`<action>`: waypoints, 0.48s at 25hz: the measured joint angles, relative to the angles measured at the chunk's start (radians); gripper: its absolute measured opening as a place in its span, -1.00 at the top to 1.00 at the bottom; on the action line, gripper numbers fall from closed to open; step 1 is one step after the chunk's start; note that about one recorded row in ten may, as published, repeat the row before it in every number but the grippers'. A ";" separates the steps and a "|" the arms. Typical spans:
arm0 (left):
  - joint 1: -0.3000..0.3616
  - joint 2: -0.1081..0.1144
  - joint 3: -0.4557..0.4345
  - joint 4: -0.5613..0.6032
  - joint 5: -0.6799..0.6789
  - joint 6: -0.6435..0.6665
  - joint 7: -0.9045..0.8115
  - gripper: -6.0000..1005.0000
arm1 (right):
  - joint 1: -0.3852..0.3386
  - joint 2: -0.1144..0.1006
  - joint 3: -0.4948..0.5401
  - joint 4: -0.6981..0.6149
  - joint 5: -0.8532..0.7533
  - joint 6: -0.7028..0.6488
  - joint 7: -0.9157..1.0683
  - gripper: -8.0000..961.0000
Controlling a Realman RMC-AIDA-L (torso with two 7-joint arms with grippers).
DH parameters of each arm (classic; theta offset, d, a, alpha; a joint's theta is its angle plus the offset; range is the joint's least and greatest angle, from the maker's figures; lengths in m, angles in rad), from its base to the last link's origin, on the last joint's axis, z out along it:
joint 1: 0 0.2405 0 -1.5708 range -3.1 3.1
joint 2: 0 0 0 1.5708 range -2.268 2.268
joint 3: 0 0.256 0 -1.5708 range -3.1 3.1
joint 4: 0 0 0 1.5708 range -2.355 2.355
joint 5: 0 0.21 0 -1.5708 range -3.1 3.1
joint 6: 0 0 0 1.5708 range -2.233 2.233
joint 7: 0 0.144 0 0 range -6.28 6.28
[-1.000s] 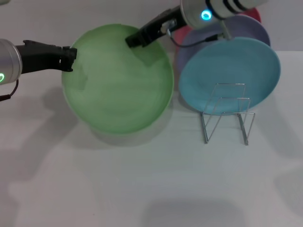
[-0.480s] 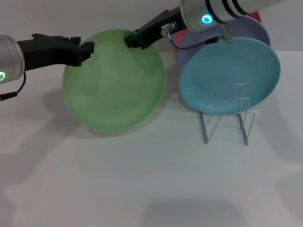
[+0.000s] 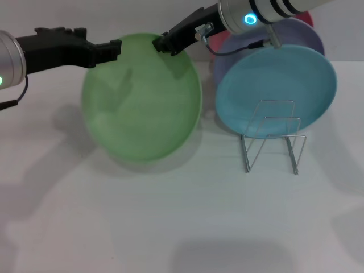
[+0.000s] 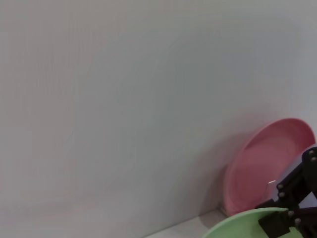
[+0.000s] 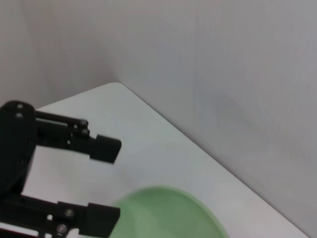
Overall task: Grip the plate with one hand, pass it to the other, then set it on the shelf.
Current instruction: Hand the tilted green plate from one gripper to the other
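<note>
Toward the back of the flat white table (image 3: 170, 227), between the two arms: round, matte-plastic, light green plate (image 3: 142, 102), tipped up almost on edge, hollow face toward the head camera. Cannot tell whether its lower rim touches the table or hangs just above it.

Pinched at the top rim by the right gripper (image 3: 165, 44), slim and black on a silver wrist with a cyan light; fingers pressed together on the edge, and much the same seen from the left wrist view (image 4: 285, 223). Just beside the upper rim on the other side, the left gripper (image 3: 114, 50), black and two-fingered on the green-lit arm: fingers spread wide in the right wrist view (image 5: 113, 181), nothing clamped between them.

Probably light and stiff, so no sag to fear. With only one small pinch on a thin, smooth rim, though, likely to swing or slip round the fingers if jerked. Best taken at the raised rim, one finger on each face, and carried slowly.

Off to the robot's right, the low silver wire rack (image 3: 273, 139) of upright loops, with a turquoise-blue plate (image 3: 276, 85) standing at it, a lavender plate (image 3: 301, 34) behind that, and a pink plate (image 4: 267, 163) leaning at the wall.
</note>
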 joint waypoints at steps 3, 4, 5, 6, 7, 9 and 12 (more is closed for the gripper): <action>0.006 0.000 -0.011 -0.023 0.004 0.004 0.006 -0.29 | -0.008 -0.002 0.001 0.022 -0.008 0.006 0.000 0.81; 0.008 0.000 -0.019 -0.030 0.005 0.005 0.006 -0.44 | -0.008 -0.002 0.001 0.022 -0.008 0.006 0.000 0.83; 0.009 0.000 -0.024 -0.035 0.005 0.005 0.006 -0.59 | -0.010 -0.003 0.001 0.030 -0.013 0.009 0.000 0.85; 0.013 0.000 -0.034 -0.042 0.004 0.008 0.006 -0.59 | -0.011 -0.003 0.001 0.039 -0.019 0.013 0.000 0.86; 0.017 0.000 -0.038 -0.048 0.004 0.015 0.007 -0.60 | -0.013 -0.003 0.001 0.049 -0.023 0.020 -0.001 0.88; 0.033 -0.001 -0.038 -0.058 0.005 0.044 0.010 -0.60 | -0.019 -0.004 0.003 0.079 -0.031 0.035 -0.007 0.89; 0.071 -0.002 -0.030 -0.063 0.004 0.141 0.034 -0.61 | -0.042 -0.007 0.001 0.159 -0.064 0.062 -0.029 0.89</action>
